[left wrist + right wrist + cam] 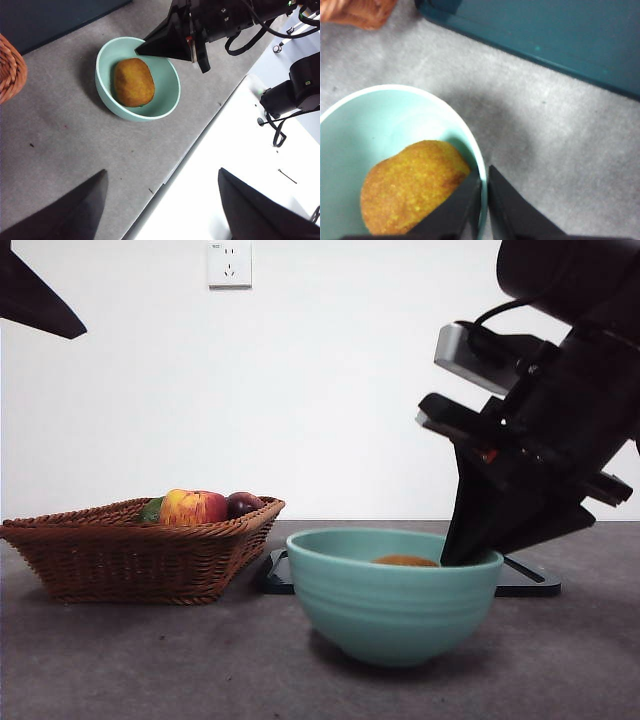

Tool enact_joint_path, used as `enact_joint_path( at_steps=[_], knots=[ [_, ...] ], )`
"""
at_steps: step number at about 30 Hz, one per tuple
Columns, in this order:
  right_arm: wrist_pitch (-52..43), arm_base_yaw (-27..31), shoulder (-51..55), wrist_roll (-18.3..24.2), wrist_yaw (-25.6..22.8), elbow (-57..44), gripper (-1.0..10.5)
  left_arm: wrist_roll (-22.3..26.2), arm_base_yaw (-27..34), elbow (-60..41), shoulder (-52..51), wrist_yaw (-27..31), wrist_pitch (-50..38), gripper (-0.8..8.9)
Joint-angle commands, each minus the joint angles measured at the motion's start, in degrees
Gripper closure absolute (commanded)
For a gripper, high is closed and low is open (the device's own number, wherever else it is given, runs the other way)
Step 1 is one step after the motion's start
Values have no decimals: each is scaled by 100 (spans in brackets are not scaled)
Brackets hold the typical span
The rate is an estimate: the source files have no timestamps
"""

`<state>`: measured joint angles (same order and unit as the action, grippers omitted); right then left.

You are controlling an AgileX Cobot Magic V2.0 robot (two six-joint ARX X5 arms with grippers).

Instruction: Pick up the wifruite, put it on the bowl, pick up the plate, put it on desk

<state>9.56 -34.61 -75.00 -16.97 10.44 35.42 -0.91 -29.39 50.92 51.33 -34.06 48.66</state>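
Right now the wifruite (133,82) lies inside the bowl (106,95), on the bowl's floor, orange-brown and oval, touched by nothing. In the front view only its top (405,561) shows above the teal rim (390,600).

The right gripper (484,190) sits at the bowl's rim: in its own wrist view the two black jaws are nearly together, a thin slit between them, and the rim edge (479,165) runs up into that slit. One jaw is on the inner side next to the wifruite (410,185), the other on the outer side over the counter (560,140). Narrow, then, apparently pinching the bowl's wall; whether the jaws actually press it, cannot tell for certain. In the front view this gripper (470,545) comes down from the upper right, big and dark, tip dipping behind the bowl's far right rim. The left wrist view shows the same gripper (145,50) as a black wedge over the bowl's edge.

The left gripper (162,200) hangs well off from the bowl, jaws spread wide, nothing between them, above the counter edge (75,145).

The bowl stands upright on the grey counter (150,660). Left of it, a brown wicker basket (130,555) holds a red-yellow apple (193,507) and a dark plum (243,504), with something green (152,510) beside the apple. A dark flat tray (275,575) lies behind the bowl, partly hidden by it.
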Motion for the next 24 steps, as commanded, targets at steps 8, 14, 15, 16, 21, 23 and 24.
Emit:
enact_joint_path(
  at_steps=[8, 14, 15, 16, 21, 23, 24],
  knots=[
    [131, 48, 48, 243, -44, 750, 935, 72, -26, 31, 31, -26, -33, 470],
    [280, 400, -138, 496, -136, 1283, 935, 70, -26, 31, 31, -26, -28, 470],
    [291, 461, -201, 551, -138, 1370, 935, 68, -26, 31, 31, -26, -28, 470],
    [295, 540, -293, 599, -136, 1482, 935, 68, -26, 31, 31, -26, -24, 470],
    [295, 815, -785, 769, -129, 1954, 935, 68, -26, 31, 31, -26, -24, 470],
    [295, 920, -1051, 852, -129, 2159, 935, 68, -26, 31, 31, -26, -24, 470],
    [295, 962, -1158, 870, -127, 2236, 935, 68, -26, 31, 31, -26, -22, 470]
  ],
)
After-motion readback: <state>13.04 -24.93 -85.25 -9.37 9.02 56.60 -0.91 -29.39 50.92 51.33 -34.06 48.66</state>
